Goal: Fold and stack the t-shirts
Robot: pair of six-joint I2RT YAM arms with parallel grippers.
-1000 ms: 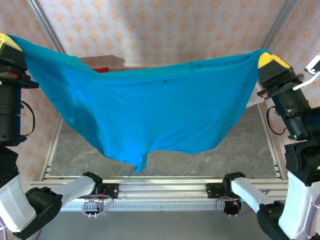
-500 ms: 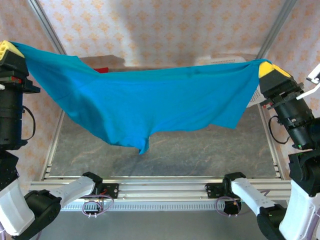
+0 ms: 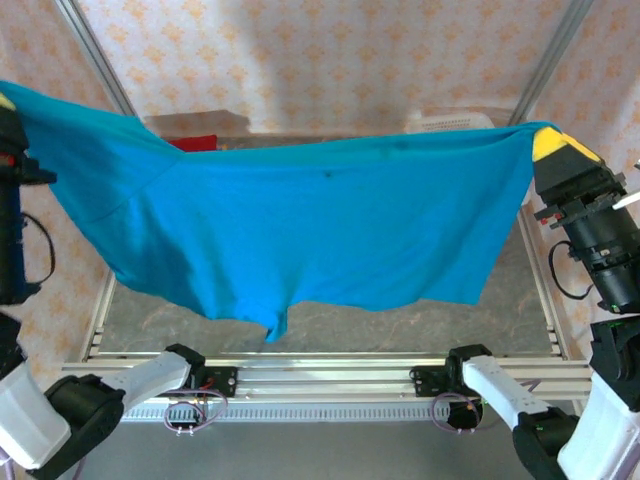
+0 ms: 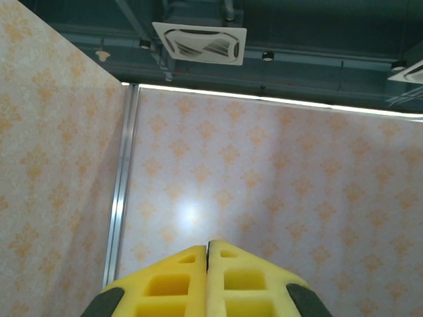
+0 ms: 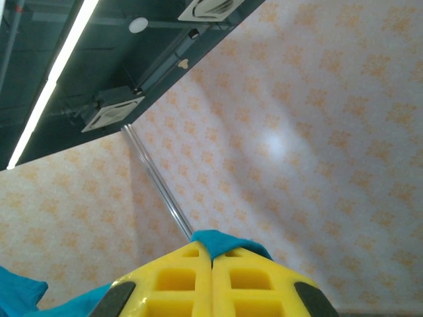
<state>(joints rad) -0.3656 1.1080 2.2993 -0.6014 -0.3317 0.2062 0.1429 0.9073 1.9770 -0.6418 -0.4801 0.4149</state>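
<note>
Blocky yellow fingers [image 5: 201,277] pinch the soft, sagging teal t-shirt [image 3: 300,220].

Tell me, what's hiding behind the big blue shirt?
A bit of red cloth and a white basket peek over the top of the blue shirt. The rest behind it is covered.

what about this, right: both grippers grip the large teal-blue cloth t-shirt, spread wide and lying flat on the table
Wrong on one point: the teal-blue cloth t-shirt, gripped by left gripper and right gripper, hangs spread wide above the grey table, not on it; see the top external view.
</note>
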